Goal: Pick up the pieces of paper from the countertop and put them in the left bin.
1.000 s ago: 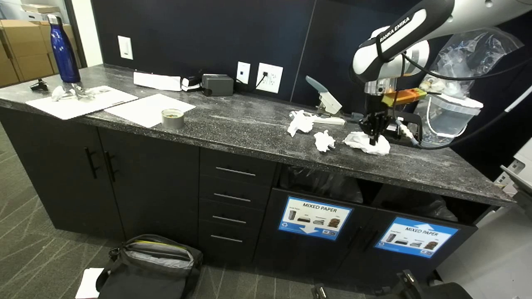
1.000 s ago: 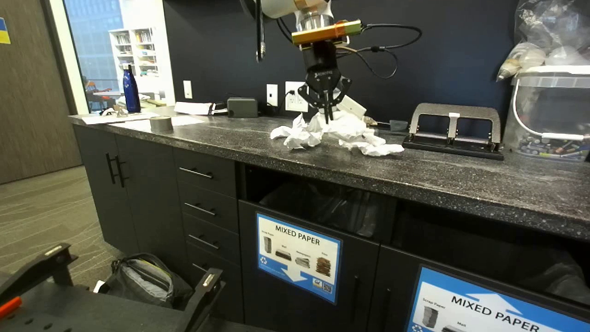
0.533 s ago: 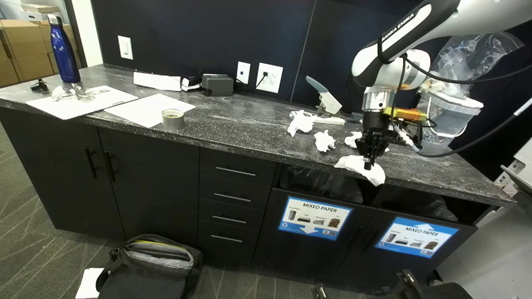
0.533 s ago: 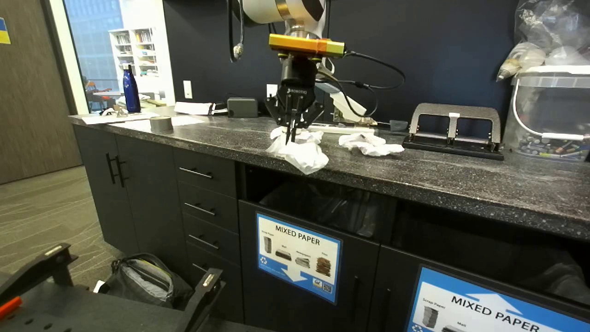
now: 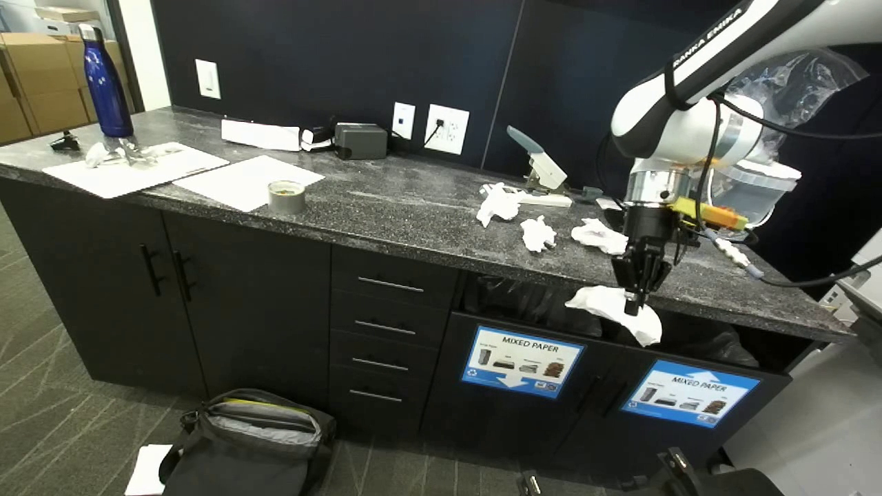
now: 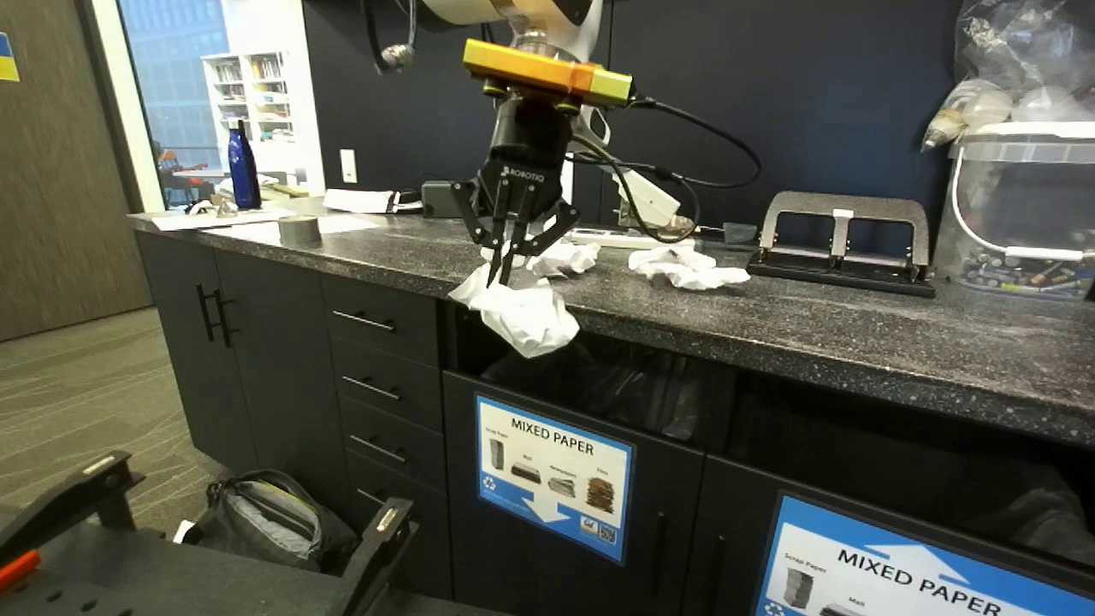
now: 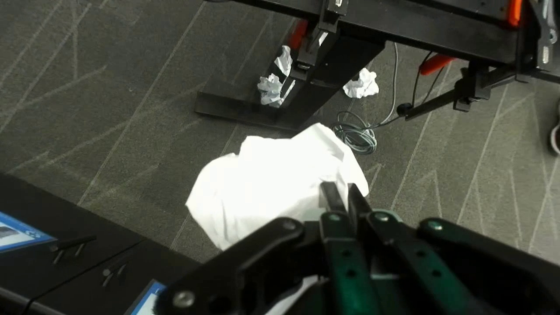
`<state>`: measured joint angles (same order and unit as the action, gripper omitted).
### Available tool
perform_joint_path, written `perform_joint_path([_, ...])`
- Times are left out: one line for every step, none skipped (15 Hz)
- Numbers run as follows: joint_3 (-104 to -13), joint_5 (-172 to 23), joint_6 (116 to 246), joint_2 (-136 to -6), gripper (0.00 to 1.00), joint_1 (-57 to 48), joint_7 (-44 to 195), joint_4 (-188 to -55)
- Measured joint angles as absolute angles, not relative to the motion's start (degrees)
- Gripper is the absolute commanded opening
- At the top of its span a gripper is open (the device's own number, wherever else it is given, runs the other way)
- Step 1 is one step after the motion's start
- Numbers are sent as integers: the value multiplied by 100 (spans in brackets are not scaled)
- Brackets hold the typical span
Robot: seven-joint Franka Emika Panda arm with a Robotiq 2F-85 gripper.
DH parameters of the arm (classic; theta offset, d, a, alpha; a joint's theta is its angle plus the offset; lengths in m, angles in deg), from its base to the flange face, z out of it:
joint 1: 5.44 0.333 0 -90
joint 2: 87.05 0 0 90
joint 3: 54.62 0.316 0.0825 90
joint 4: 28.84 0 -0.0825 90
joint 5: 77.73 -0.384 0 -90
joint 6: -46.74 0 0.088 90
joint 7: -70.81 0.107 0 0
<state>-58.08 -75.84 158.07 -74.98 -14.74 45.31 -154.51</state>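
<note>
The jaws are pinched nearly together, and there's crumpled paper (image 6: 530, 323) caught between them, spreading to both sides! It hangs out in front of the desk (image 5: 413, 213), over the floor (image 7: 109, 65) in the wrist view, outside the left bin (image 5: 510, 413). Up on the desk, three more scraps (image 5: 537, 234) lie in a loose row.

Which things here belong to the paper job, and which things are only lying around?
For the job: tool; held white paper; other crumpled papers on the countertop; left bin.

Lying around: blue bottle; tape roll; stapler; hole punch; black bag; probably flat sheets.
</note>
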Motion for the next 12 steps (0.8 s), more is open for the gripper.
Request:
perform_joint_path([-5819, -7624, 16067, -7661, 5, -1488, 4466, -15752])
perform_joint_path([-5826, -7700, 16358, -7805, 6, -1501, 4386, -16052])
perform_joint_path([-5833, -7800, 16711, -7922, 5, -1507, 4308, -16344])
perform_joint_path([-5838, -7914, 17086, -8004, 8, -1507, 4248, -16608])
perform_joint_path([-5838, -8070, 17485, -8048, 6, -1507, 4206, -16848])
perform_joint_path([-5834, -8270, 17891, -8053, 7, -1507, 4165, -17059])
perform_joint_path([-5822, -8451, 18301, -8033, 7, -1506, 4133, -17251])
perform_joint_path([-5798, -8650, 18748, -7986, 6, -1502, 4118, -17431])
perform_joint_path([-5762, -8829, 19184, -7904, 6, -1498, 4109, -17579])
perform_joint_path([-5713, -8980, 19594, -7786, 6, -1496, 4105, -17692])
perform_joint_path([-5649, -9071, 20042, -7619, 6, -1495, 4104, -17776])
perform_joint_path([-5579, -9122, 20507, -7428, 6, -1495, 4118, -17821])
